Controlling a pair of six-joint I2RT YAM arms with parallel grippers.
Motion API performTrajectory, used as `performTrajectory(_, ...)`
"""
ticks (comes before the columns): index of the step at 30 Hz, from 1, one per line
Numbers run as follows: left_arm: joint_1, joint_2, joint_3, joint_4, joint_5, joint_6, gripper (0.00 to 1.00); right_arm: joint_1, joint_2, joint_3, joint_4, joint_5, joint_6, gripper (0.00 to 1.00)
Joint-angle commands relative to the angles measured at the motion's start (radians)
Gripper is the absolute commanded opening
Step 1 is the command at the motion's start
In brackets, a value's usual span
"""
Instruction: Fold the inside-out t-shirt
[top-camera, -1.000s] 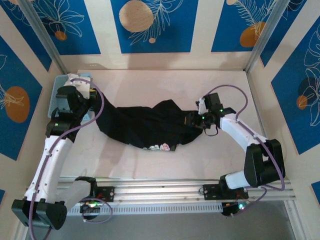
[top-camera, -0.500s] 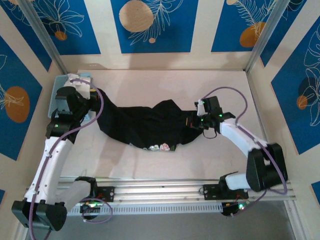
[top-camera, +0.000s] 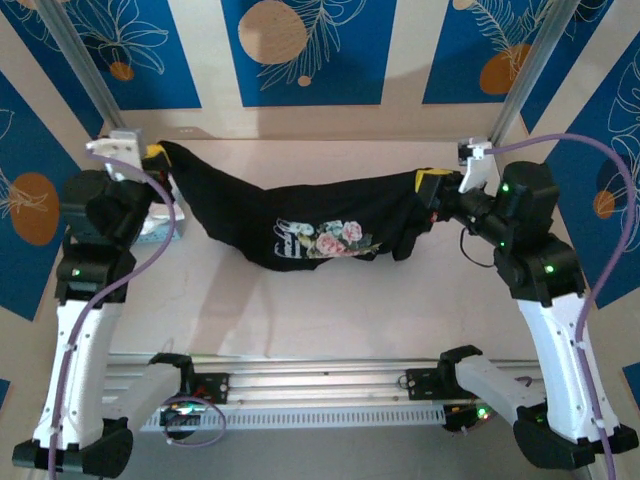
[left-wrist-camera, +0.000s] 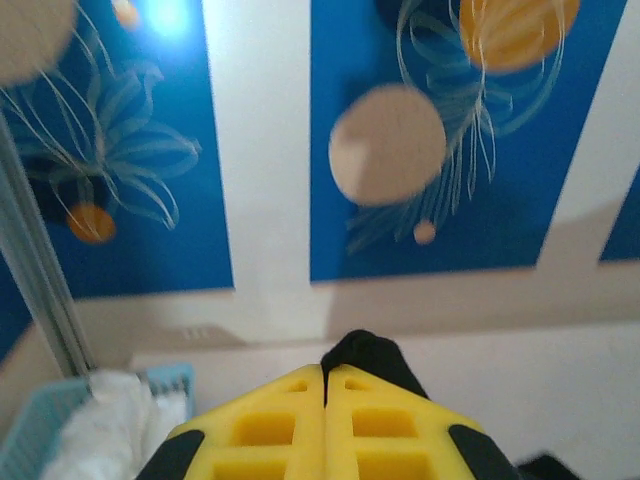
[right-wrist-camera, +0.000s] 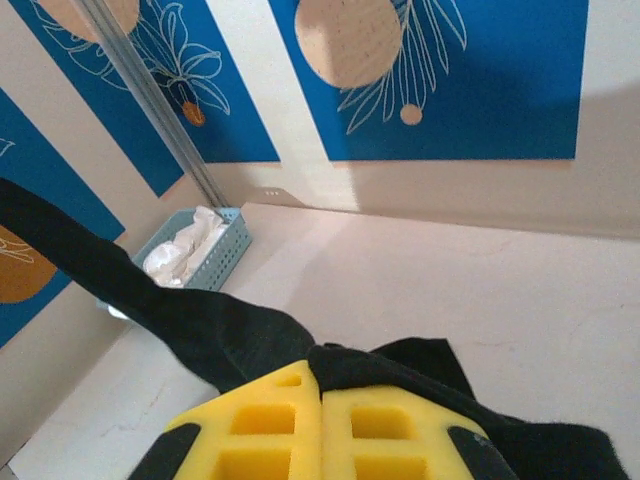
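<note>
Top external shows black t-shirt (top-camera: 300, 205) sagging, floral-printed.

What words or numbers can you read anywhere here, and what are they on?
No text here can be read.
t-shirt: pale letter-like marks beside its flower print, too blurred to read.
blue wall panels: only drawings, no words.

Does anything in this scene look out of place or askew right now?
The black t-shirt hangs bunched and sagging between the left gripper and right gripper, both jaws shut on it, instead of lying flat. Its flower print shows at the lowest part.
</note>
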Motion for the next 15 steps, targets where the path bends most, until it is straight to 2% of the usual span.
performTrajectory(1,0.011,-0.013,0.079,0.006,-0.089,0.052,0.00,-0.003,0.011,0.044,-0.117,0.014,-0.038,0.00)
performTrajectory(4,0.012,-0.004,0.075,-0.013,-0.138,0.106,0.00,0.006,0.027,-0.012,-0.103,-0.037,-0.004,0.00)
performTrajectory(9,0.012,0.021,0.001,-0.024,-0.239,0.204,0.00,0.041,0.122,-0.201,-0.011,-0.162,0.063,0.01)
performTrajectory(15,0.012,0.038,-0.107,-0.055,-0.204,0.216,0.00,0.047,0.381,-0.354,0.113,-0.236,0.076,0.06)
